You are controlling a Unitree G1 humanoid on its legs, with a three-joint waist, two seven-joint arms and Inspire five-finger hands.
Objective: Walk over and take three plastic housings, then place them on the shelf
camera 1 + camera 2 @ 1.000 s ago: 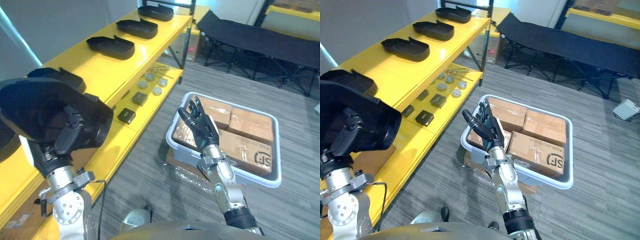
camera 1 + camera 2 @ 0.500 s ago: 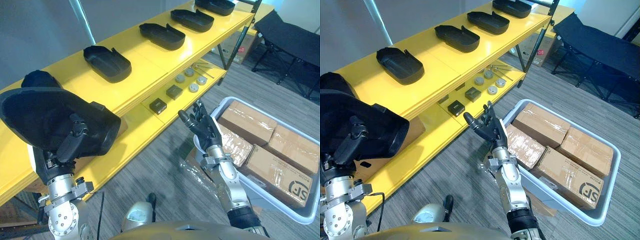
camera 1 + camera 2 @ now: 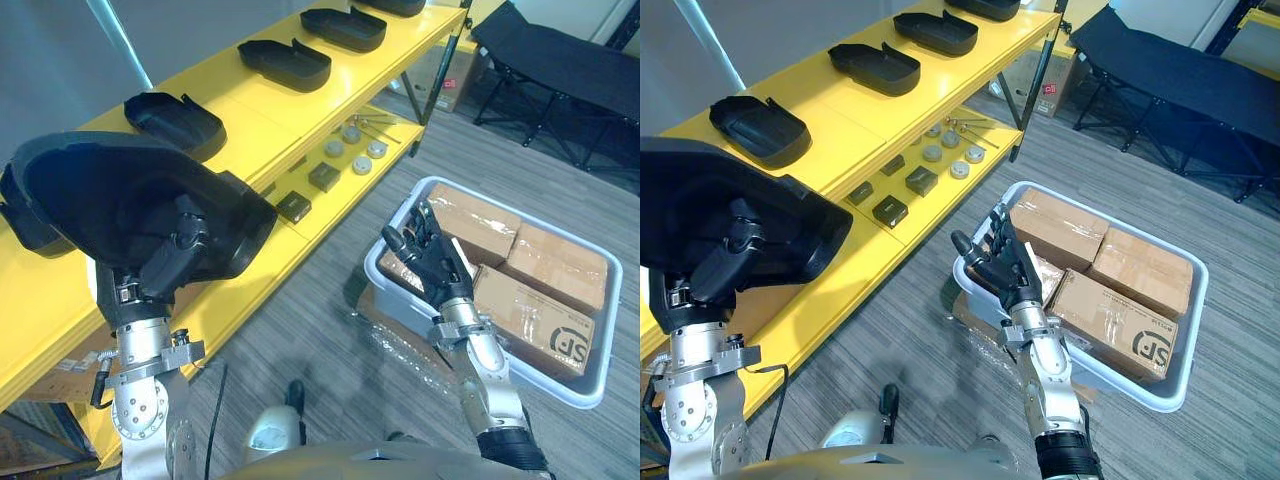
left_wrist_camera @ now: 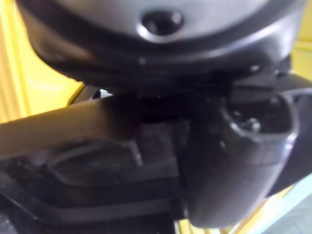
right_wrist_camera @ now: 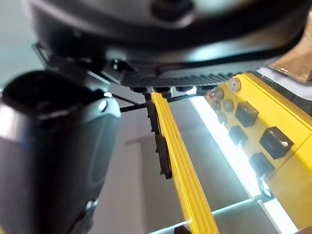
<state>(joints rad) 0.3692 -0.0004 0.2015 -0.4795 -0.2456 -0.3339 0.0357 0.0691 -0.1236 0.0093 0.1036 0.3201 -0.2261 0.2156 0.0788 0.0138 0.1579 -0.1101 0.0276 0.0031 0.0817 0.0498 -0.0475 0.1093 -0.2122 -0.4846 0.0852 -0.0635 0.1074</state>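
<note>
Clearly the biggest thing is the yellow shelf (image 3: pixel 245 108), whose top board runs from the near left to the far right. Beyond it stands a black folding cot (image 3: pixel 560 60). On the floor to the right sits a grey bin (image 3: pixel 592 385) packed with cardboard boxes (image 3: pixel 535 315).

The held plastic housing (image 3: pixel 110 200) is up in front of the shelf's near end. Its hollow side faces the head camera and its long axis runs across the view, the right end tilted slightly down. The left hand (image 3: pixel 165 265) grasps it from below, thumb over the rim into the hollow and fingers behind the housing, on an upright forearm.

Other black housings lie hollow side up in a row along the top board, the nearest shelved housing (image 3: pixel 175 120) just behind the held one.

The right hand (image 3: pixel 430 262) is raised before the bin's near left corner, fingers straight, spread and holding nothing.

On the lower board lie dark blocks (image 3: pixel 322 177) and round discs (image 3: pixel 352 165).
</note>
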